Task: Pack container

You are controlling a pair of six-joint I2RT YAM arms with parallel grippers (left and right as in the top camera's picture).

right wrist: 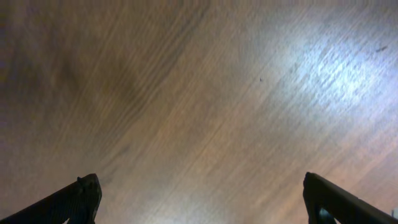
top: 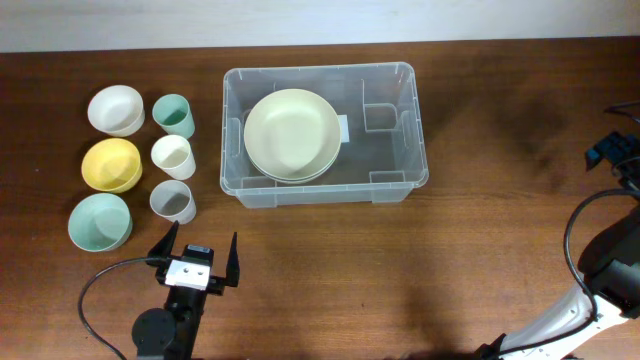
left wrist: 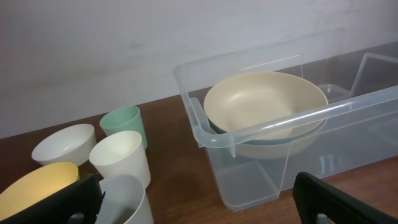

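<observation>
step judged: fetching a cup. left claw (top: 202,242) should drop squarely over the grey cup (top: 173,201) just ahead, clear of neighbouring cups. left claw: jaws wide, empty, touching nothing. container (top: 318,68) lies ahead-right, holding plates (top: 291,133). right claw (right wrist: 205,208): wide, empty, above the table (right wrist: 199,93).

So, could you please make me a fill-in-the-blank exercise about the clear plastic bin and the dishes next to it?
1. The round cream plate lies ____ the clear rectangular plastic container.
2. Between the white round bowl and the pale teal round bowl sits a ____ one.
3. The jaws of the left gripper stand ____.
Missing words: inside; yellow; open.
</observation>
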